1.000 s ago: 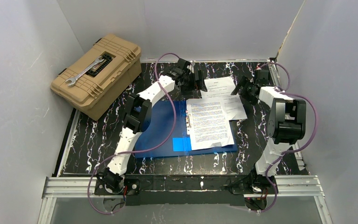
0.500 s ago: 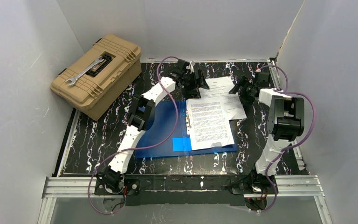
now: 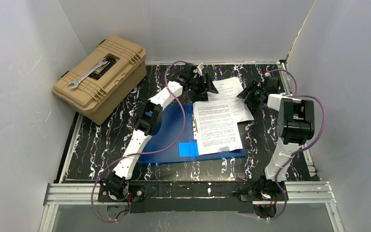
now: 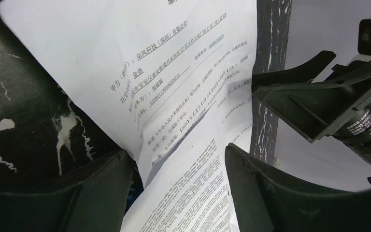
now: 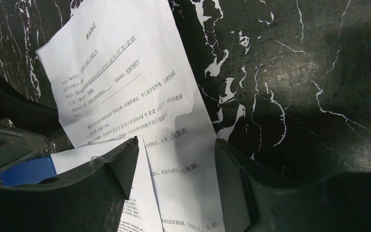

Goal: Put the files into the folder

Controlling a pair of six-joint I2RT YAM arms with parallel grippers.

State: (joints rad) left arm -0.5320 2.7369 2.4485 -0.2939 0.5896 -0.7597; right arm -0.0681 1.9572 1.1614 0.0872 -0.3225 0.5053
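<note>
Folder (image 3: 166,133): blue, lying flat mid-table (image 3: 101,140), between the two arms.
Files (image 3: 217,126): one printed sheet rests on the folder's right half. More sheets lie overlapping just beyond its far edge, on the black marbled top.
Left gripper (image 4: 176,152): jaws apart, straddling the far sheet (image 3: 229,87), nothing clamped.
Right gripper (image 5: 176,142): jaws likewise apart, over the same sheet's other side.
Toolbox (image 3: 101,79): tan, far left, with a wrench (image 3: 88,75) on its lid.

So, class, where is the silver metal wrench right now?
Top view, far left: the silver metal wrench lies diagonally on the lid of the tan plastic toolbox.
</note>
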